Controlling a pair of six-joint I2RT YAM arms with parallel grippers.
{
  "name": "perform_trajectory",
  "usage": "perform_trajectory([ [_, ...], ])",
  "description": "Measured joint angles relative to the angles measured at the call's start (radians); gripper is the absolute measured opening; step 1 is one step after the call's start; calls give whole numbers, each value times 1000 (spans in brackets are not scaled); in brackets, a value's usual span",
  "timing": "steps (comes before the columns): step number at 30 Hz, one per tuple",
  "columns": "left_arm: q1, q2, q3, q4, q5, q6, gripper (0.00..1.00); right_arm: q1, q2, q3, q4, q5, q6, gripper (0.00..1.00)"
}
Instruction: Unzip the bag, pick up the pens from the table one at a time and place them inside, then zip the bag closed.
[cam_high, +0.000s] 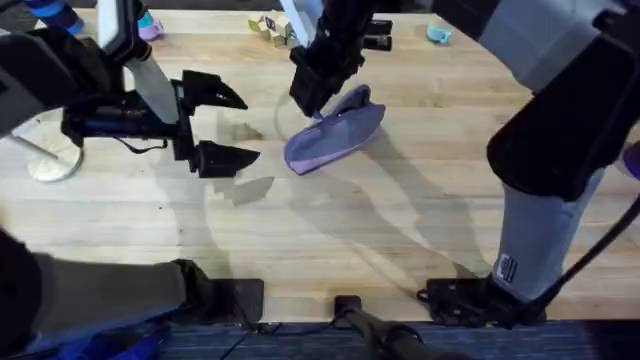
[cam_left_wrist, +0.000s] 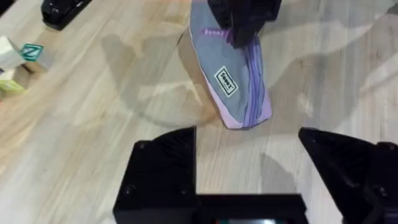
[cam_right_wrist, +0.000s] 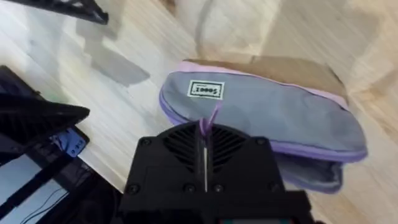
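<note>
Right jaws pinch the zip tab of the pencil pouch

The lilac pencil pouch (cam_high: 335, 137) hangs above mid-table (cam_high: 400, 230); we see our right gripper (cam_right_wrist: 205, 140) closed on its purple zip pull (cam_right_wrist: 212, 116), while the left gripper (cam_high: 222, 125) hangs open just beside it, holding nothing. With the pouch unpinned, we judge that pulling could drag the whole pouch instead of opening the zip.

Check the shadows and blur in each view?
Overhead: right arm looms large and blurred, and the lilac fabric pouch casts a long shadow on the pale wooden table. Left wrist: soft arm shadows beside the pouch. Right wrist: pouch label sharp.
</note>
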Motion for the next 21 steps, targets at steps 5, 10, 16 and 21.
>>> perform_trajectory([
  [5,-29,56,0,19,17,0,995,-8,0,36,-10,29,0,33],
  [10,-96,99,0,53,27,0,996,-8,0,39,-14,38,-6,33],
  [16,-177,160,0,103,28,0,994,-8,0,40,-17,84,-11,33],
  [21,-201,195,0,158,61,0,995,-9,0,40,-25,109,-23,33],
])
